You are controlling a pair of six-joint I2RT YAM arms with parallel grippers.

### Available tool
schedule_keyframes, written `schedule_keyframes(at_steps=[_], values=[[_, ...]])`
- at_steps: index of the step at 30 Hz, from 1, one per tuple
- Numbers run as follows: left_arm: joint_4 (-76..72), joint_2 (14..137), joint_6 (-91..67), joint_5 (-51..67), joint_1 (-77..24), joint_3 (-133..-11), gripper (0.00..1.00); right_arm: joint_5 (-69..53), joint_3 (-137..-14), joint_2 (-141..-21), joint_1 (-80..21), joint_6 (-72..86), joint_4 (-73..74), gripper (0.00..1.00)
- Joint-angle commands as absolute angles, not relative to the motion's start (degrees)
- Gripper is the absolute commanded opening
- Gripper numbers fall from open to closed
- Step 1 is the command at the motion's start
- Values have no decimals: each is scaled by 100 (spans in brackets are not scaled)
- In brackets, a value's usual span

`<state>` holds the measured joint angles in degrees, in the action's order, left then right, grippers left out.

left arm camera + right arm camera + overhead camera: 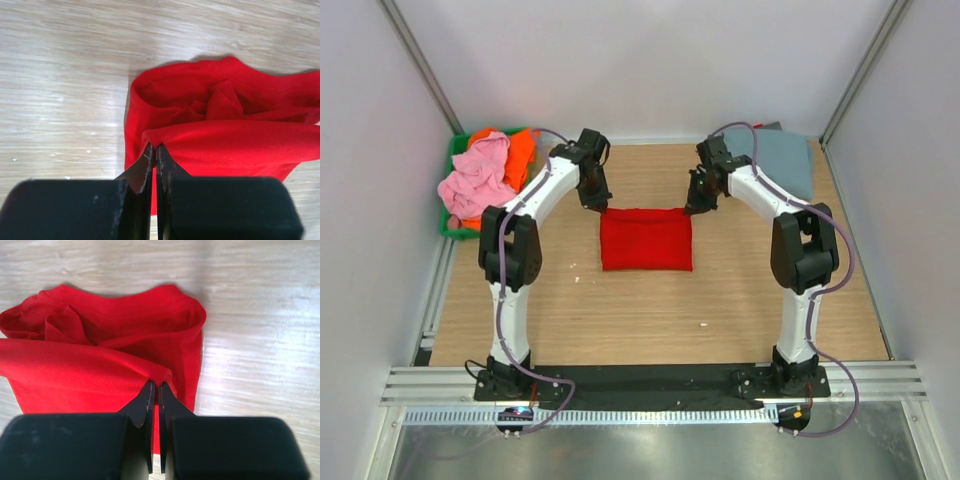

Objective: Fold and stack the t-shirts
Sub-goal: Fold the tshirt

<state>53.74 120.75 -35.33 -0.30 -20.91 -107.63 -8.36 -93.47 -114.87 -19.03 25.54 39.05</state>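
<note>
L: my left claw (155,148) pinches the red t-shirt (646,240) at its far left corner | R: my right claw (155,386) pinches its far right corner | shirt folded mid-counter (650,320), long axis left-right | pink t-shirt (475,182), orange t-shirt (522,152) in green bin (457,150) far left | grey-blue t-shirt (786,160) far right

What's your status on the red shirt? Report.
Left gripper, right gripper: jaws shut on red t-shirt far corners. Shirt part-folded. Nothing in the way.

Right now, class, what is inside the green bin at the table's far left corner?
The green bin holds a crumpled pink t-shirt spilling over its rim, lying on an orange t-shirt. Anything beneath them is covered.
</note>
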Motion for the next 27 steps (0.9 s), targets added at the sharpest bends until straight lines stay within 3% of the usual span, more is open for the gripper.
schedule_keyframes(at_steps=[1,9,10,11,12,14,15,17,20,23,27], values=[[5633,12286,-3278,-193,-1890,-11187,0,-747,-9720,-11584,-1793,2382,3938,1],[5835,12937,-3217,-158,-1802,-11856,0,-782,-10080,-11979,-1714,2434,3946,2],[5871,13033,-3199,-167,-1793,-12074,1,-791,-10159,-12093,-1679,2435,3972,6],[5932,13121,-3199,-158,-1776,-12224,5,-808,-10238,-12163,-1661,2461,3999,27],[6115,13348,-3199,-202,-1732,-12417,22,-791,-10483,-12251,-1644,2487,4130,39],[6380,13587,-3138,-255,-1679,-13251,44,-809,-10835,-12489,-1521,2522,4288,68],[6711,13858,-3112,-264,-1635,-13628,61,-739,-11315,-12568,-1486,2557,4393,72],[7004,14018,-3111,-211,-1574,-14745,72,-712,-11932,-12778,-1363,2558,4841,79],[6831,13625,-3164,-79,-1433,-14978,87,-581,-13163,-12771,-1248,2566,5396,83],[6435,12685,-3208,-27,-1441,-14030,90,-509,-12896,-12324,-1248,2602,5318,86],[6126,11761,-3191,228,-1748,-12617,83,-1369,-10389,-10772,-1371,2751,3794,85]])
